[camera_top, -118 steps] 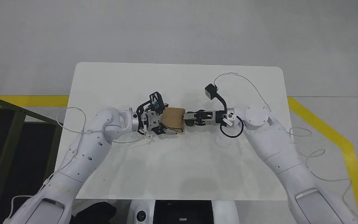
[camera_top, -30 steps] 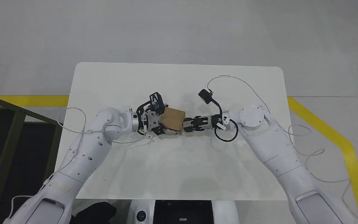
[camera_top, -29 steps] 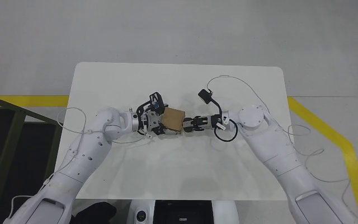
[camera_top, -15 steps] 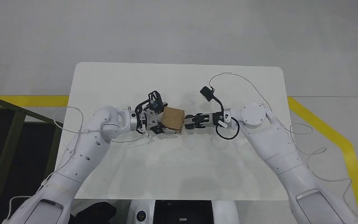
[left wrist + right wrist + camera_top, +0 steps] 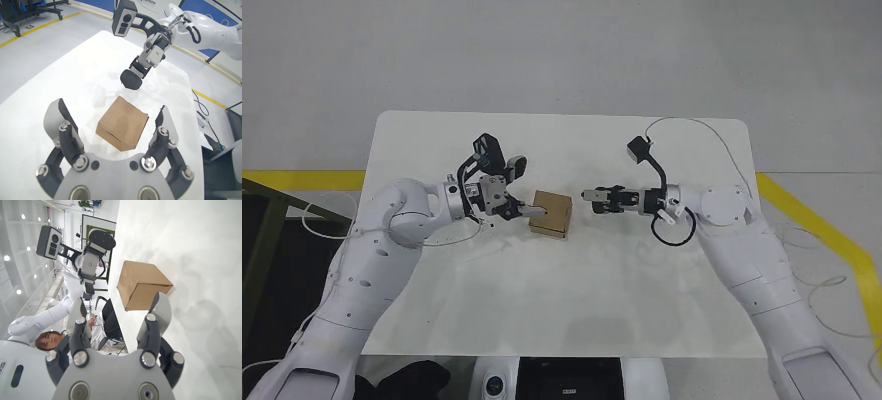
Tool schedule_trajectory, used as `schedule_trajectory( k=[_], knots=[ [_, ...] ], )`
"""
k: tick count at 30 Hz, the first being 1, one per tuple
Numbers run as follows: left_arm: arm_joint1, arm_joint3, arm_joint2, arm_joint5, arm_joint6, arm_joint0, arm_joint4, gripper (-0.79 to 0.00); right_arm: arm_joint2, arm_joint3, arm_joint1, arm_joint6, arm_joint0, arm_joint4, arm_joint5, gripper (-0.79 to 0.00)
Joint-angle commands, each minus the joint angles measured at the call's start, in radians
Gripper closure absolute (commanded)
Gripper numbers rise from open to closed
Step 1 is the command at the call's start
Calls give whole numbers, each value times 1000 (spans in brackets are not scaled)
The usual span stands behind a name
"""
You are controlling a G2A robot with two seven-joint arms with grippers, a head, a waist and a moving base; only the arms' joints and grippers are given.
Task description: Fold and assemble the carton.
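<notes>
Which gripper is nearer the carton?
Left. The left gripper is open right beside the carton; the right gripper hangs off the opposite side with a clear gap.

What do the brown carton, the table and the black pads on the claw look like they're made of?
Carton: matte brown cardboard, judging by its folded creases and raw flap edges. Table: smooth white top with a faint sheen, probably laminate or painted board. Left claw pads: black, textured, likely rubber; the finger shells look metallic.
</notes>
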Motion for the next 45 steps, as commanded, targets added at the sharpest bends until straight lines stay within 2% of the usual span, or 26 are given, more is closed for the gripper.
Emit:
schedule_trajectory(
  k=[1, 5, 11, 17, 21, 28, 32, 45],
  knots=[
    [5, -11, -18, 16, -14, 4, -8, -785, 16, 10, 5, -2, 9, -31, -40, -785],
    [11, -3, -48, 43, -34, 1, -44, -785, 58, 40, 14, -53, 28, -59, -125, -785],
    [22, 31, -96, 49, -75, -41, -88, -785, 134, 119, 27, -137, 60, -57, -259, -785],
    [34, 74, -135, 56, -142, -86, -106, -785, 208, 164, 46, -330, 86, -252, -333, -785],
    [40, 106, -141, 44, -175, -117, -105, -785, 238, 142, 55, -449, 78, -389, -329, -785],
    [45, 173, -148, 43, -188, -168, -142, -785, 302, 68, 75, -576, 60, -553, -270, -785],
    [48, 191, -149, 46, -194, -182, -174, -785, 321, 31, 82, -611, 51, -607, -234, -785],
    [48, 191, -149, 46, -194, -182, -174, -785, 321, 31, 82, -611, 51, -607, -234, -785]
  ],
)
